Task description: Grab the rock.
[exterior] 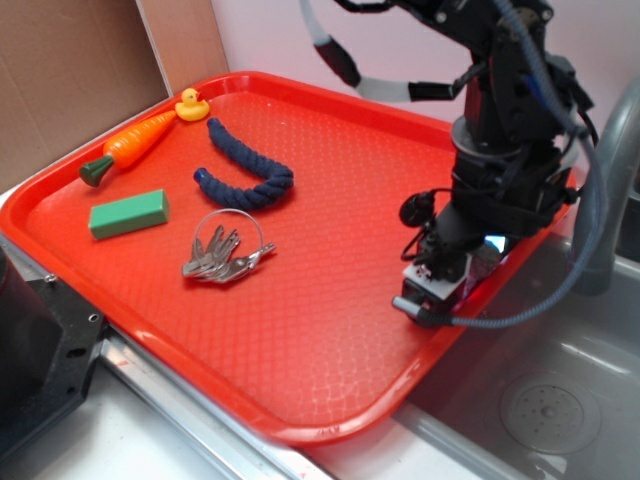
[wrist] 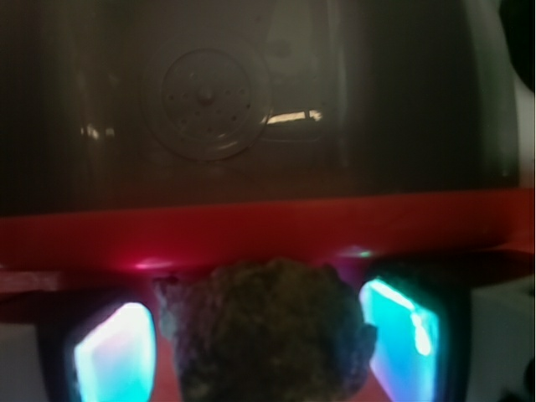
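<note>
The rock [wrist: 266, 331] is a rough, mottled brown-grey stone that fills the gap between my two glowing cyan pads [wrist: 113, 356] in the wrist view. Both pads press against its sides. My gripper [wrist: 264, 352] is shut on the rock. In the exterior view my gripper [exterior: 455, 285] is down on the red tray [exterior: 330, 320] near its right edge, and the arm hides the rock there. The tray's red rim [wrist: 268, 226] runs just beyond the rock.
On the tray's left half lie a bunch of keys [exterior: 225, 255], a blue rope [exterior: 245, 170], a green block [exterior: 128, 214], a toy carrot [exterior: 130, 145] and a yellow duck [exterior: 191, 104]. A metal sink [exterior: 560, 400] with a drain [wrist: 205, 105] lies right of the tray.
</note>
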You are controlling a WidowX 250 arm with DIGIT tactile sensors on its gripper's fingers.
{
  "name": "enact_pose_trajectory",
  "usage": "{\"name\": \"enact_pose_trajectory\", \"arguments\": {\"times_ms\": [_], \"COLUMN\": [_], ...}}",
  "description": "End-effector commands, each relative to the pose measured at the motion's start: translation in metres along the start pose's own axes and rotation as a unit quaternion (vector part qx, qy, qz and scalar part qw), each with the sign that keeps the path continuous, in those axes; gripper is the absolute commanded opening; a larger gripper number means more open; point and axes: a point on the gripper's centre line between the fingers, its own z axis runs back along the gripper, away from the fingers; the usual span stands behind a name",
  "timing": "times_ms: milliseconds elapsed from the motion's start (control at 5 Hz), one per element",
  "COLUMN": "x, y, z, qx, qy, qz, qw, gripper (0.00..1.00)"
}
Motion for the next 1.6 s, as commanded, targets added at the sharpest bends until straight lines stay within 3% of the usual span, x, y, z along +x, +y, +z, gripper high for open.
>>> {"name": "enact_pose_trajectory", "arguments": {"times_ms": [0,200,400,600,800,1000,1200,1400], "x": [0.002,-0.001,-0.023,-0.068,-0.112,-0.142,-0.144,-0.126], "y": [-0.023,-0.023,-0.032,-0.049,-0.077,-0.097,-0.103,-0.100], "z": [0.011,0.006,0.027,0.069,0.116,0.153,0.180,0.203], "qx": [0.007,-0.002,-0.017,-0.068,-0.087,-0.072,-0.057,-0.027], "qy": [-0.029,-0.038,-0.042,-0.025,-0.017,-0.018,-0.045,-0.038], "qz": [0.000,0.005,0.061,0.184,0.305,0.422,0.531,0.634], "qw": [1.000,0.999,0.997,0.980,0.948,0.903,0.844,0.772], "gripper": [1.00,0.00,0.00,0.00,0.00,0.00,0.00,0.00]}}
